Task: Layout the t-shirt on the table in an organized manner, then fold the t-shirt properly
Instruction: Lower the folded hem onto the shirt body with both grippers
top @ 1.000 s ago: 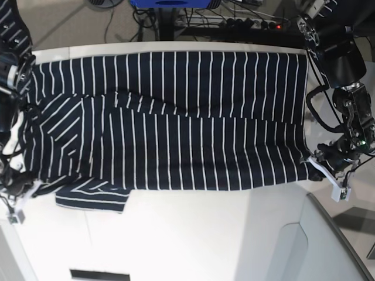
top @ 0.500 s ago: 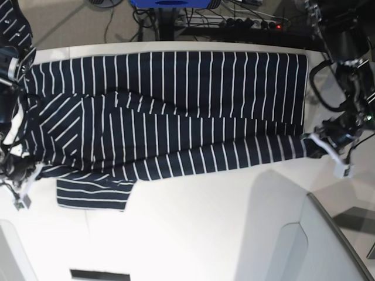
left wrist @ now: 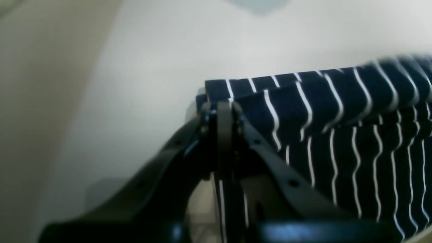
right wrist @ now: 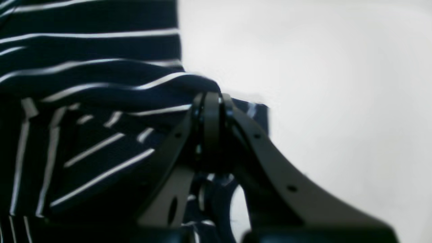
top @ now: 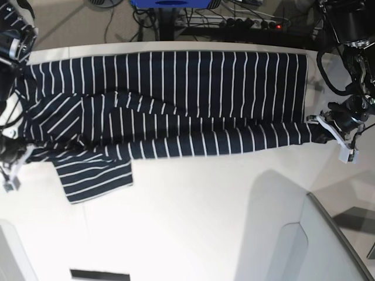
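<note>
The dark navy t-shirt with thin white stripes lies stretched across the far half of the white table. Its near edge is lifted and drawn back over the body. One sleeve trails flat on the table at the left. At the right of the base view my left gripper is shut on the shirt's hem corner; the left wrist view has its closed tips pinching striped cloth. On the left, my right gripper is shut on the shoulder end, its tips clamped on fabric.
Cables, a power strip and a blue object lie beyond the table's far edge. A curved white panel rises at the front right. A dark slot sits at the front edge.
Both grippers have carried the shirt's near edge toward the far side, so the visible shirt has narrowed. The left sleeve has been dragged along and turned slightly.
</note>
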{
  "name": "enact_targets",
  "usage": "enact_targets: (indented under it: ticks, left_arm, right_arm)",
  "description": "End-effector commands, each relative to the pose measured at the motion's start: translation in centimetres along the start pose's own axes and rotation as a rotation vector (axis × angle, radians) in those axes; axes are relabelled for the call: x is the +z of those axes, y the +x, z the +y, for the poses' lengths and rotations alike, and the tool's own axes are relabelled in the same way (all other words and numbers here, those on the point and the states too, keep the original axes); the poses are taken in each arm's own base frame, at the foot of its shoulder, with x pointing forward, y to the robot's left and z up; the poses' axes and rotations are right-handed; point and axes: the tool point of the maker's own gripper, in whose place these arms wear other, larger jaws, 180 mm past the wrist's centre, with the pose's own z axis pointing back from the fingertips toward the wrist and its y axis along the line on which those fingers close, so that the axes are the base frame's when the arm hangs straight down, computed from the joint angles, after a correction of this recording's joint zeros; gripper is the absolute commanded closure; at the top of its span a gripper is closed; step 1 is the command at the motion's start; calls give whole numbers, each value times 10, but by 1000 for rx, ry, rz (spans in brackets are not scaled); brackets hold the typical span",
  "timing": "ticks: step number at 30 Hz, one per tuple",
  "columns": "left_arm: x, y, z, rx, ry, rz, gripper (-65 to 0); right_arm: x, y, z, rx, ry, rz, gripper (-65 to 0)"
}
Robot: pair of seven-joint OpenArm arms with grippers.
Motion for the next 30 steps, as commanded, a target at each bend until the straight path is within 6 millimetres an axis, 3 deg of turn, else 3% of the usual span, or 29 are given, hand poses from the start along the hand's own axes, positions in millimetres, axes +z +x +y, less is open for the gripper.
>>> enact_targets:
  ticks: [1,7,13,15,21,30]
  left_arm:
    - [7,19,9,-20,21,-48,0]
    - [7,18,8,-25,18,-40,0]
    - [3,4,15,7,22,-10,0]
    - [4,0,22,8,32,7,0]
    - [3,-7,21,12,29,24,0]
    - [-1,-19,12,29,11,42,0]
  right_arm:
    - [10,18,-16,8,-36,-45,0]
    - [14,-1,-25,9,-53,30,0]
    - [11,-23,-16,14,-43,75,0]
    - [11,-22,-12,15,-40,69,0]
    - [30,-25,-32,-35,-94,93,0]
    - [24,-56,-15,-30,-54,171,0]
